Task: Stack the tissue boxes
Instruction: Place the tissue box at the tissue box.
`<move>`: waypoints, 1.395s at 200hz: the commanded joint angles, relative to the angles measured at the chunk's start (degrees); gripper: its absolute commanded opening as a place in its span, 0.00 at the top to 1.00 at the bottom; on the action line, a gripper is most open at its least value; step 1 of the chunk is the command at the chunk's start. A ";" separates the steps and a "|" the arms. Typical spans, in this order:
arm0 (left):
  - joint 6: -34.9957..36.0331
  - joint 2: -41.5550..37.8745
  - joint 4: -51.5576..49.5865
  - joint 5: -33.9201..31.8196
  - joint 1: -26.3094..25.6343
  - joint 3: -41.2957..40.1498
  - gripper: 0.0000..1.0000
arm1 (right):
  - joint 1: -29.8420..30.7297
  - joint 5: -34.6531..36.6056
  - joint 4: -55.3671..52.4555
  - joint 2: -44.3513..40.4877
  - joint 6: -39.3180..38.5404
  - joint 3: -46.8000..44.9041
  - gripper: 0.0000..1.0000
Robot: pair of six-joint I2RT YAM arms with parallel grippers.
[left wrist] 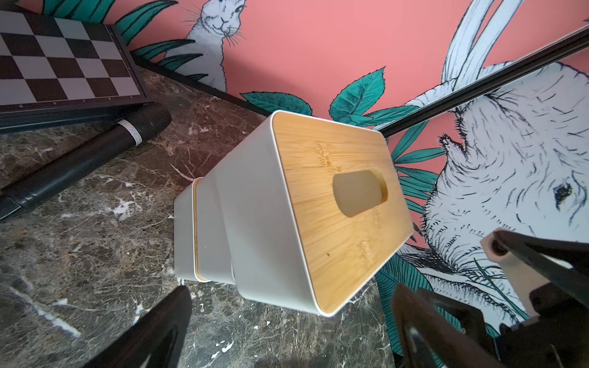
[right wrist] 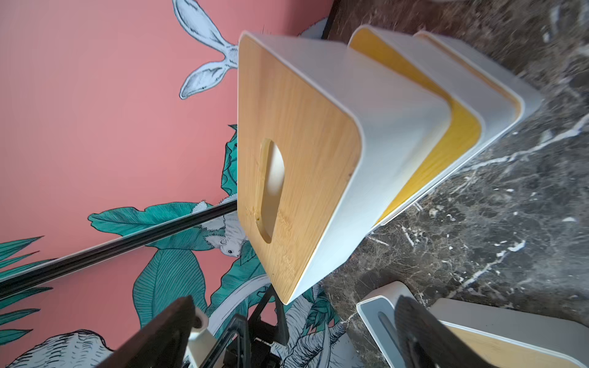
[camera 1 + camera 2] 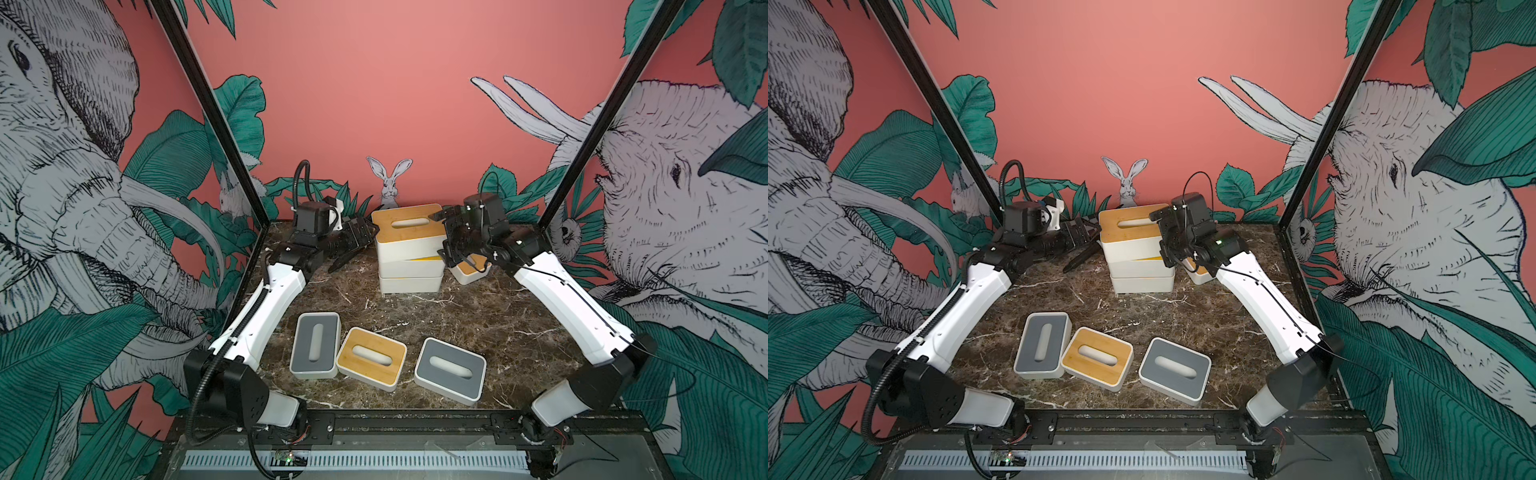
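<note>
Three tissue boxes stand stacked at the back centre. The top one (image 3: 409,224) (image 3: 1133,226) has a bamboo lid and sits slightly skewed on the two below. My left gripper (image 3: 368,235) (image 1: 287,337) is open just left of the stack, holding nothing. My right gripper (image 3: 446,237) (image 2: 287,337) is open just right of it, also empty. A small bamboo-lidded box (image 3: 471,268) lies behind the right arm. Near the front lie a grey-lidded box (image 3: 316,345), a bamboo-lidded box (image 3: 372,357) and another grey-lidded box (image 3: 451,370).
In the left wrist view a checkered chessboard case (image 1: 63,57) and a thick black rod-like thing (image 1: 79,162) lie on the marble table (image 3: 498,332) behind the left gripper. Black frame posts stand at the back corners, and painted walls close in the sides.
</note>
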 commanded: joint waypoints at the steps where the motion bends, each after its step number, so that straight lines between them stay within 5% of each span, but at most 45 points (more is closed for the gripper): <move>1: -1.21 -5.23 -0.89 0.86 0.18 -1.54 0.00 | -1.49 1.61 -6.63 -1.70 -14.80 3.01 0.01; 23: -5.17 -7.21 1.82 3.38 0.70 -4.37 0.00 | -3.69 1.96 -8.25 -2.37 -25.63 4.68 0.01; 42: -9.30 -8.25 5.36 4.54 0.98 -6.50 0.00 | -7.93 -4.59 -1.95 -3.26 -34.36 2.22 0.01; 106: -19.16 -2.15 16.07 5.49 1.01 -5.10 0.01 | -17.60 -22.46 11.49 7.75 -48.03 1.63 0.01; 159: -22.34 4.67 20.21 3.50 0.80 -2.07 0.01 | -17.70 -31.49 18.70 13.40 -46.42 4.52 0.01; 279: -22.35 13.63 19.55 4.88 -0.39 6.47 0.00 | -17.71 -36.42 28.37 10.91 -36.99 -2.80 0.01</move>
